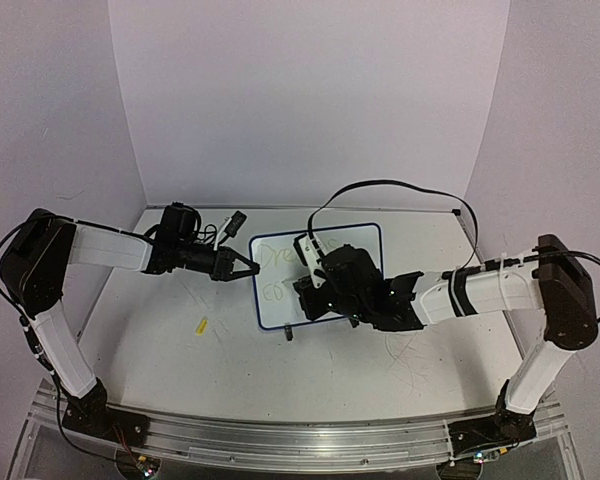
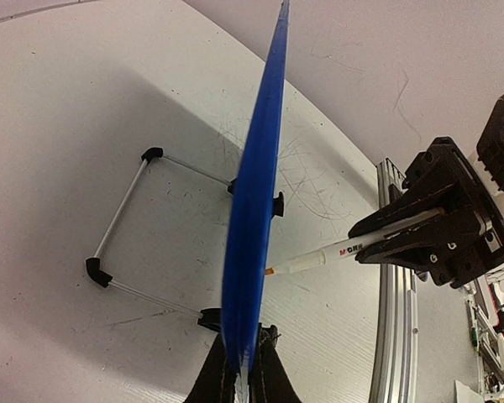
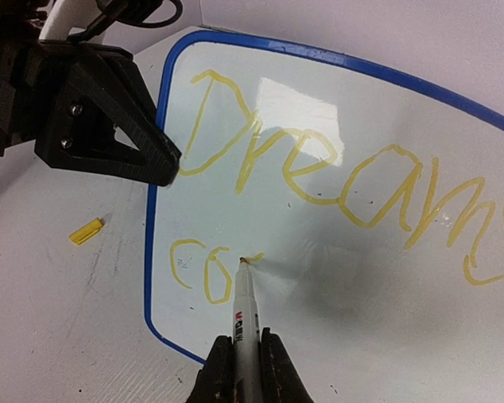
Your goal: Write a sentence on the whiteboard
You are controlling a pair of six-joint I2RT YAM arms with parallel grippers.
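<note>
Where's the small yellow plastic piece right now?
In the top view, the small yellow plastic piece lies on the white tabletop, left of the blue-rimmed whiteboard and nearer the bases than the left gripper.

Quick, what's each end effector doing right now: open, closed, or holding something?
Left end effector: closed on the whiteboard, at its rim.
Right end effector: closed on the marker.

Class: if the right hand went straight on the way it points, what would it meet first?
The whiteboard: the marker in the right hand seems to touch it beside the sentence.
</note>
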